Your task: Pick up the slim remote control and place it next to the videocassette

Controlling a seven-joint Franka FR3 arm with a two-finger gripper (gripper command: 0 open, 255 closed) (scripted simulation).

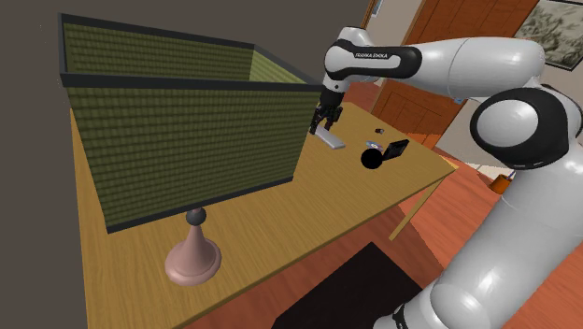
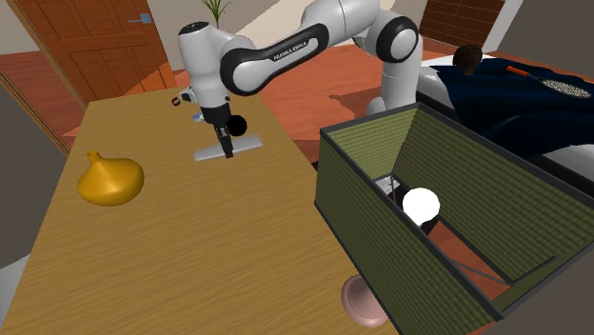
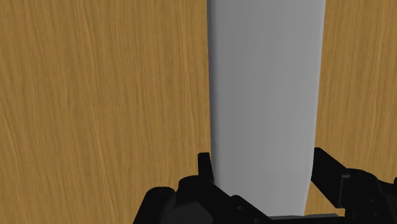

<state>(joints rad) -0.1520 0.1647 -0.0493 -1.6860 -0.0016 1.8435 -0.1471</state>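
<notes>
The slim remote [image 1: 331, 141] is a plain grey bar at or just above the wooden table [image 1: 280, 234]; I cannot tell if it is lifted. My black gripper [image 1: 324, 128] points down over it, shut on it. In the wrist view the fingers [image 3: 205, 167] clasp the remote [image 3: 264, 95] on both long sides. From the second exterior view the gripper [image 2: 227, 146] grips the remote [image 2: 246, 146] near its middle. A dark flat box, the videocassette [image 1: 396, 149], lies tilted to the shoulder view's right of the remote, a short way off.
A black ball [image 1: 371, 160] sits between remote and videocassette. A big olive-green open-topped box [image 1: 177, 131] stands on a pink foot [image 1: 192, 257], well away from the gripper. A yellow gourd-shaped vase [image 2: 109, 179] stands on the table at the second exterior view's left.
</notes>
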